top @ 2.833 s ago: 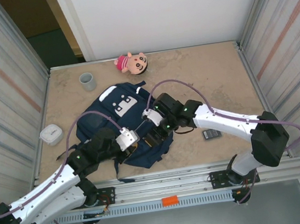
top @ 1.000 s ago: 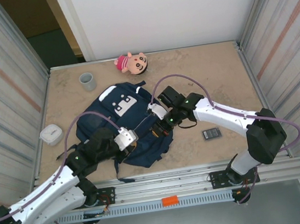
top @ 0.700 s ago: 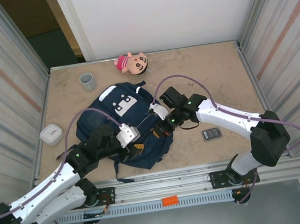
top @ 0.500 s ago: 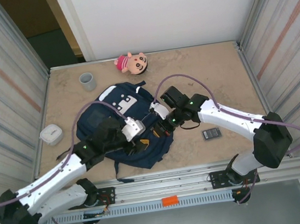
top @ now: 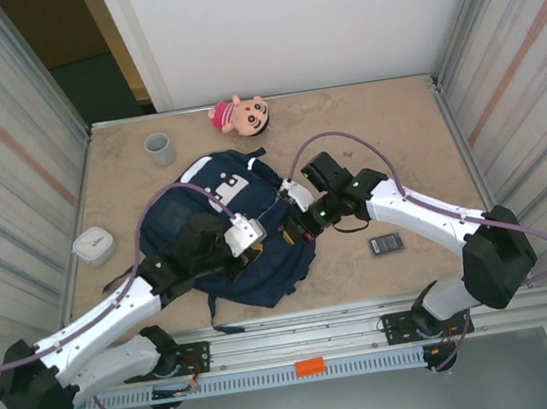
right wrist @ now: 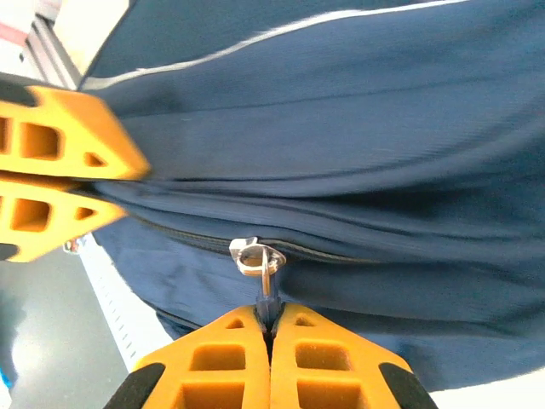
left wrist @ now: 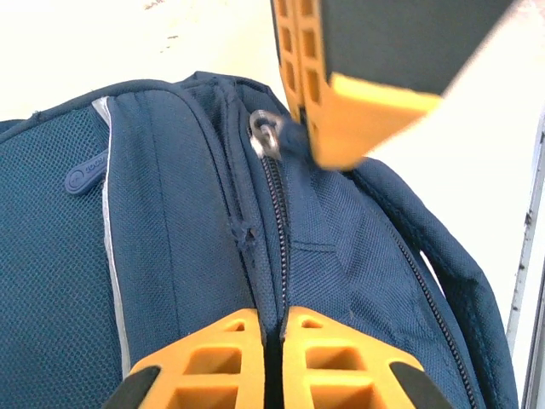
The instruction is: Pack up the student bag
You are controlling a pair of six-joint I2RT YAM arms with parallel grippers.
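The student bag [top: 201,206], a navy-blue backpack with a white patch, lies flat in the middle of the table. My left gripper [top: 256,252] is over its near part. In the left wrist view the left gripper [left wrist: 272,317] is shut on a fold of bag fabric [left wrist: 170,221] beside the closed zip. My right gripper [top: 298,229] meets it from the right. In the right wrist view the right gripper [right wrist: 270,317] is shut on the tab of the metal zip pull [right wrist: 254,254]. The orange fingers [left wrist: 358,102] of the right gripper hang just past the pull [left wrist: 264,129].
A pink doll [top: 238,114] lies at the back edge and a grey cup [top: 159,148] stands back left. A white case [top: 93,246] sits at the left, and a small dark device [top: 387,244] lies right of the bag. Corrugated walls close both sides.
My left gripper opened, moved forward and right over the bag, and shut again on the fabric by the zip. The right gripper drifted slightly right and back, still holding the pull.
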